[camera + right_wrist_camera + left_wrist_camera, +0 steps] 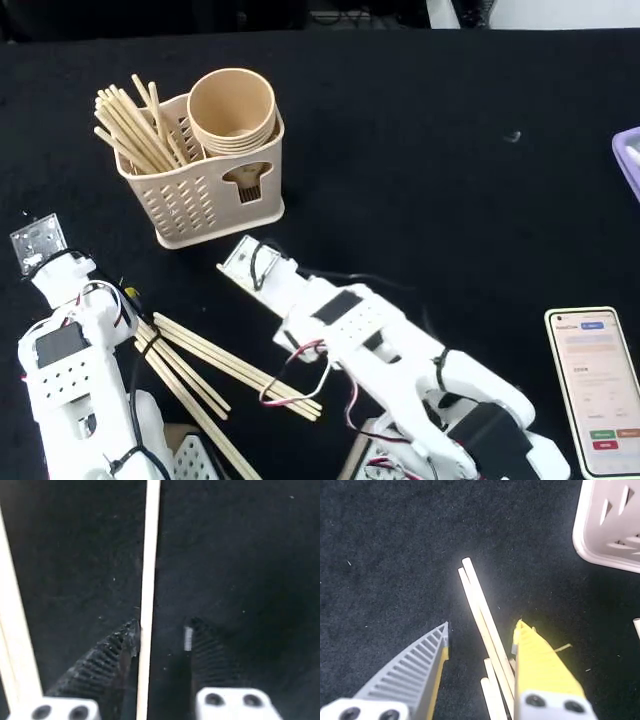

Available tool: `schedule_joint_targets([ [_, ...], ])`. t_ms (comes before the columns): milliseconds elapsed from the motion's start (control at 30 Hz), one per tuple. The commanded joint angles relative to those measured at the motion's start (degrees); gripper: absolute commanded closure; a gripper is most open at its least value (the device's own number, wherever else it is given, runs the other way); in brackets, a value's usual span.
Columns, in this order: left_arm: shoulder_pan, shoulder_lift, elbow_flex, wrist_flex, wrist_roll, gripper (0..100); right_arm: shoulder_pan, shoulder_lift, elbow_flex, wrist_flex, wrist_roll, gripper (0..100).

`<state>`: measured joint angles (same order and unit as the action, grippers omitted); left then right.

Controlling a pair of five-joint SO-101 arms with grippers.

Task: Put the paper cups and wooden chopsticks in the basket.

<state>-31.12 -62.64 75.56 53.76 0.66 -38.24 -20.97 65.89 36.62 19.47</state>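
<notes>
Left gripper open, right gripper open too, both low over the black tabletop. Basket sits upright farther back, with stacked paper cups in one compartment and a chopstick bundle in the other. Loose chopsticks lie flat between the arms: several between the left jaws, a single chopstick between the right jaws, hard against one finger.

It looked like a robotics lab: a bench draped in black cloth carried a white left arm and right arm with bare wiring, a phone lying alongside.
</notes>
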Motion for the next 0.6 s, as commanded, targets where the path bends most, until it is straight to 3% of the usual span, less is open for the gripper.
schedule_joint_targets([
  [0,0.2,-0.6,-1.7,-0.6,0.2,78,-2.4,0.0,-2.4,-0.6,3.3,93.9],
  [133,0.2,-0.6,-1.7,-0.5,0.2,78,-1.4,-1.4,-5.2,3.5,3.1,98.5],
  [367,0.2,-0.6,-1.7,-0.5,0.2,78,6.6,-17.5,-17.8,24.4,3.5,98.8],
  [567,0.2,-0.6,-1.7,-0.6,0.2,78,3.7,-32.7,-26.8,39.1,3.0,98.8],
])
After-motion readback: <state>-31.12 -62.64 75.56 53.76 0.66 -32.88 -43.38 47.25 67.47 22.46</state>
